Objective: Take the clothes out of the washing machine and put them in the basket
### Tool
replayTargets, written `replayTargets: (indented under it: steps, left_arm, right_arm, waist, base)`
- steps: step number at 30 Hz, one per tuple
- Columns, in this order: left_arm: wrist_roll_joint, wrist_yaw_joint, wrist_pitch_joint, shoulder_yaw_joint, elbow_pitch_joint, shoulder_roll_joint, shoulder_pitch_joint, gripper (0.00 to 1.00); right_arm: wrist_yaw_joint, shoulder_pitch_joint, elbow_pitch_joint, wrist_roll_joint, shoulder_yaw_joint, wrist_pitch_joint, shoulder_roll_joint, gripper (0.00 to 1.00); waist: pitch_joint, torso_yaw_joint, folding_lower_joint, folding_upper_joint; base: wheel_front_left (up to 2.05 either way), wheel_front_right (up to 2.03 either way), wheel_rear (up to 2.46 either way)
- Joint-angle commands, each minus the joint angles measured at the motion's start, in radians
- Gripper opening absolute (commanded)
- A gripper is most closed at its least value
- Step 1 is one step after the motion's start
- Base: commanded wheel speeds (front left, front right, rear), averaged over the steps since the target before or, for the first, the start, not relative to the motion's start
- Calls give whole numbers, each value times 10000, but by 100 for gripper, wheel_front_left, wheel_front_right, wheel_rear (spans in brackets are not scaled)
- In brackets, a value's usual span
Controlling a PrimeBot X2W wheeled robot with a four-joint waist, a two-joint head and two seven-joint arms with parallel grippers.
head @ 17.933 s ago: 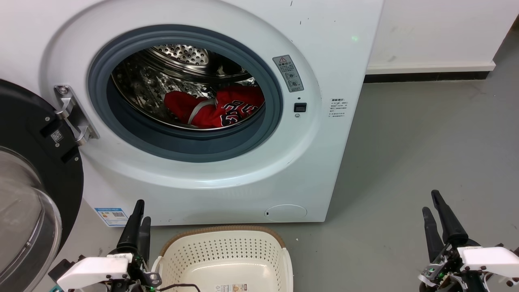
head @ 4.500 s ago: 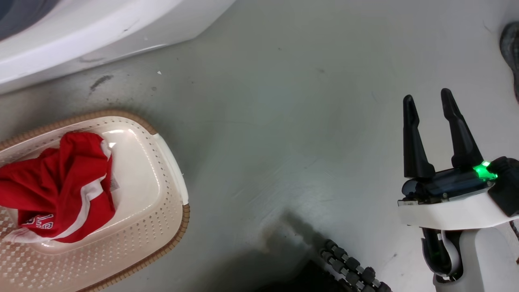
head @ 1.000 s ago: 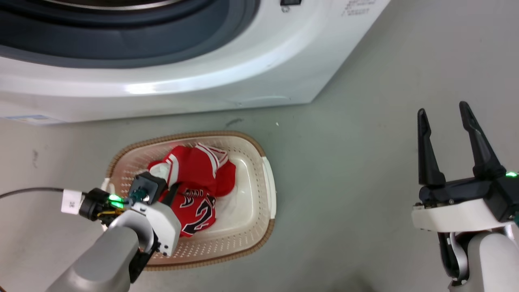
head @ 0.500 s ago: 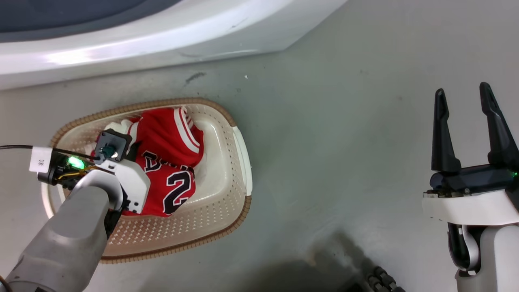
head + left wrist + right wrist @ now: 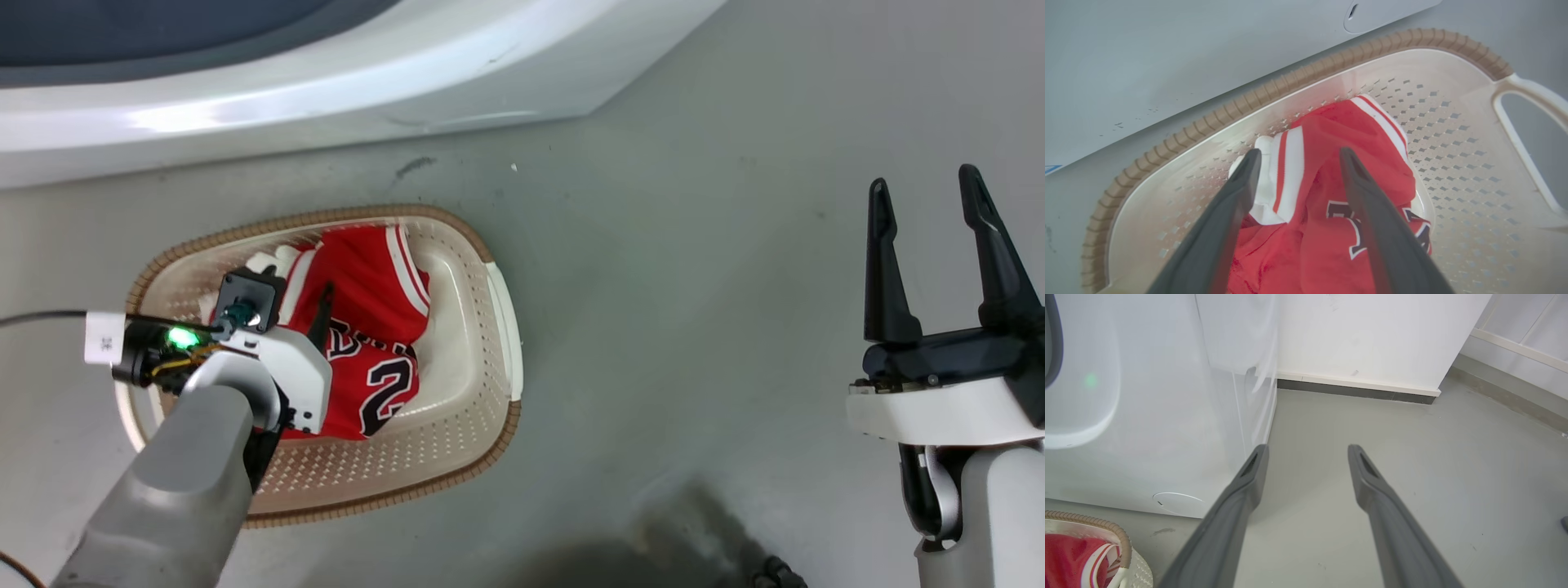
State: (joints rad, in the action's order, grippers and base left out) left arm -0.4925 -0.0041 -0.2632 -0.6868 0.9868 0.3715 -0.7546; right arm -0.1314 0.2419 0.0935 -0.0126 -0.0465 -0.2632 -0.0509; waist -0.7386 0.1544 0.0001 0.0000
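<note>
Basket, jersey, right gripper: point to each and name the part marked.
basket [image 5: 1290,81], left wrist view, brown woven rim
jersey [image 5: 388,396], head view, black numeral 2
right gripper [image 5: 923,177], head view, midway between fingertips

Right gripper [image 5: 1307,449] fingers spread above grey floor [image 5: 1412,457], washing machine [image 5: 1167,428] at left, basket [image 5: 1112,531] holding red clothes [image 5: 1069,555] in lower left corner.

Washing machine [image 5: 367,90] (mostly off-frame)

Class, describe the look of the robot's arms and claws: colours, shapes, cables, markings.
The left claw and right claw each have two long, tapered dark fingers on a white housing. The left forearm is pale grey, with a black cable, a white tag and a green light.
</note>
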Motion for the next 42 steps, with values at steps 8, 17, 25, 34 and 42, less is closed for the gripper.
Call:
replayTargets:
  steps: [8, 17, 25, 34, 42]
  left_arm:
    - [415, 251, -22, 1861, -1707, -158, 1380, 100]
    - [1544, 521, -23, 4000, -4470, -302, 3829, 100]
    - [2609, 609, -24, 5396, -6961, -810, 5791, 100]
    - [3625, 679, -22, 5978, -8920, -1421, 7689, 100]
    - [4266, 823, -22, 6185, -9894, -1979, 8920, 100]
  right_arm:
    - [14, -277, -644, -524, -167, -24, 13, 100]
    - [14, -1360, -1233, -632, -266, -23, 13, 100]
    - [14, -2082, -1417, -560, -316, -23, 14, 100]
    - [14, -2833, -1539, -395, -163, -23, 14, 100]
    - [14, -3148, -1469, -185, -195, -23, 14, 100]
  waist:
    - [2300, -724, -1, 0]
    - [4931, -1262, -1, 0]
    - [6265, -1665, -1, 0]
    - [7258, -1756, -1, 0]
    - [7511, -1583, -1, 0]
  base:
    - [0, 0, 0]
    - [0, 0, 0]
    - [0, 0, 0]
    - [0, 0, 0]
    - [0, 0, 0]
